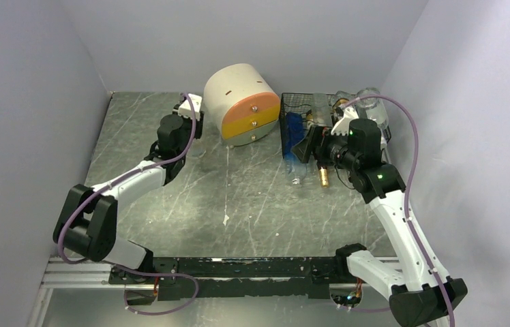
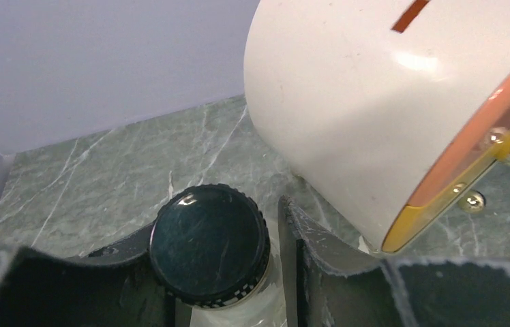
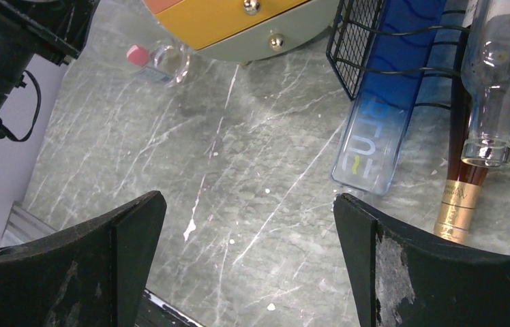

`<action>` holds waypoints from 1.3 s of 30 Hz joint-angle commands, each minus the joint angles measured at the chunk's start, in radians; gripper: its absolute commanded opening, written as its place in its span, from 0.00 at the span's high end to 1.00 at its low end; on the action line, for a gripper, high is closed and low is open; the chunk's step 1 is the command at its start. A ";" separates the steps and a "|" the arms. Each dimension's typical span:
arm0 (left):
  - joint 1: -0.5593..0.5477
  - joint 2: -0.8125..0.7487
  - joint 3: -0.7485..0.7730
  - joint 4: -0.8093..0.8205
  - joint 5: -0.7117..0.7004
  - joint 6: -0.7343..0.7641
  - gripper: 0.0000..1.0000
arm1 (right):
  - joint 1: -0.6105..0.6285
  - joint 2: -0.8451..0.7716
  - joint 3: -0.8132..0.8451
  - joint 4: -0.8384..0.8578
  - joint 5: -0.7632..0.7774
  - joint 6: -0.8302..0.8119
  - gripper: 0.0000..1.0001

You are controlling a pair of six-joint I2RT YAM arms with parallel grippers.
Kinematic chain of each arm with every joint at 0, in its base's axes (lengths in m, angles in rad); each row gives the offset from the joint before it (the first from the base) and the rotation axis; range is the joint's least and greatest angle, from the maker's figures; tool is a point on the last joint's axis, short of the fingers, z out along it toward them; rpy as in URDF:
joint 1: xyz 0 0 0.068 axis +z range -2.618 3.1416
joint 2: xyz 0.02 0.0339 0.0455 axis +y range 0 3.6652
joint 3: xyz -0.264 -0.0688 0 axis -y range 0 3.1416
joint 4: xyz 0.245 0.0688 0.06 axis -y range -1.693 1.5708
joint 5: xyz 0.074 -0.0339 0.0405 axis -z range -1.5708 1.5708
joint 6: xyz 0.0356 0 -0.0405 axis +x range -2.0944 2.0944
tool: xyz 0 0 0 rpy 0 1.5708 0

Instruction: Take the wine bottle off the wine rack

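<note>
wine bottle [image 3: 458,204] lies just past the right pincer [image 3: 245,204].

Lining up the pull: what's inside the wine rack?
Three bottles stick out of the wine rack: a blue bottle, a clear bottle, and beneath it the gold-foiled wine bottle. Inner ends are covered.

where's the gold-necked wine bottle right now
In the right wrist view the wine bottle lies at far right, its gold neck poking out of the wine rack, between the blue bottle and a clear glass bottle.
</note>
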 commanded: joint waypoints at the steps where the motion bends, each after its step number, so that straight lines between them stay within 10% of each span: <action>1: 0.036 -0.012 0.067 0.301 0.027 -0.010 0.91 | -0.006 -0.025 -0.014 -0.029 0.013 -0.005 0.00; 8: 0.076 -0.002 -0.061 0.444 0.099 0.010 0.74 | -0.006 -0.004 -0.022 -0.007 -0.002 0.002 0.00; 19: 0.084 0.001 -0.103 0.468 0.125 -0.027 0.75 | -0.006 0.004 -0.050 0.022 -0.049 0.034 0.00; 21: 0.084 -0.003 -0.105 0.464 0.110 -0.036 0.62 | -0.006 -0.001 -0.054 0.015 -0.045 0.031 0.00; 25: 0.083 -0.038 -0.108 0.454 0.075 -0.058 0.00 | -0.006 -0.009 -0.058 0.005 -0.045 0.029 0.00; 39: 0.069 -0.393 0.031 0.068 0.127 -0.196 0.01 | -0.006 0.027 -0.014 -0.076 0.120 -0.019 0.00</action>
